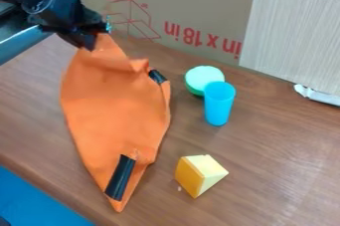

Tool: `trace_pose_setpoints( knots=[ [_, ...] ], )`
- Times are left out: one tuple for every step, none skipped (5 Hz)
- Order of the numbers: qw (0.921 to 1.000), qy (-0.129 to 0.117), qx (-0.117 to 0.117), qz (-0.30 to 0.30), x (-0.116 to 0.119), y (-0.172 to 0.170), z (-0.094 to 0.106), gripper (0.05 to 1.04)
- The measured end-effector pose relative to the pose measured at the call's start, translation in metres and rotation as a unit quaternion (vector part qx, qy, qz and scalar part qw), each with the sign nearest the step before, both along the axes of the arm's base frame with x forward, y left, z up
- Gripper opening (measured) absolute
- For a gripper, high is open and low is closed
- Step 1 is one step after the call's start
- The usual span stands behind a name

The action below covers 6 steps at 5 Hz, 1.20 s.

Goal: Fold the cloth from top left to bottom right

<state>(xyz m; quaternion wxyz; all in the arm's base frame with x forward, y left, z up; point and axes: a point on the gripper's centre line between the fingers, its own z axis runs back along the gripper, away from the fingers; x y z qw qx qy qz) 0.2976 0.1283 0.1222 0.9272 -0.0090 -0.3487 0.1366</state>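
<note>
Early in the fold, by my reading. Black two-finger tool (95, 41) pinches the far corner of the orange fabric cloth (110, 105), corner raised; carrying it over to near right and laying it flat remain. Cloth sits left on the brown wood-look surface (272, 170), tapering to a near point, rumpled toward the tool. Black strips (121, 177) at near end and right edge.

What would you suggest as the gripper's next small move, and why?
Probably draw the held end slightly toward the bottom right: the gripper has the orange cloth pinched at its top end, and the rest stretches away down the table, not yet folded over.
</note>
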Motion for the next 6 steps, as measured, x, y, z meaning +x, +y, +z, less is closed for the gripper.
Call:
trace_pose_setpoints(
  knots=[
    [0.9985, -0.021, 0.024, -0.045, -0.021, -0.024, 0.004, 0.05],
    [0.9952, -0.041, 0.036, -0.081, -0.039, -0.043, 0.004, 0.05],
    [0.9918, -0.059, 0.043, -0.104, -0.055, -0.058, 0.005, 0.05],
    [0.9886, -0.07, 0.053, -0.122, -0.069, -0.069, 0.002, 0.05],
    [0.9839, -0.076, 0.062, -0.149, -0.085, -0.083, -0.007, 0.05],
    [0.9801, -0.08, 0.074, -0.166, -0.101, -0.09, -0.018, 0.05]
  ],
)
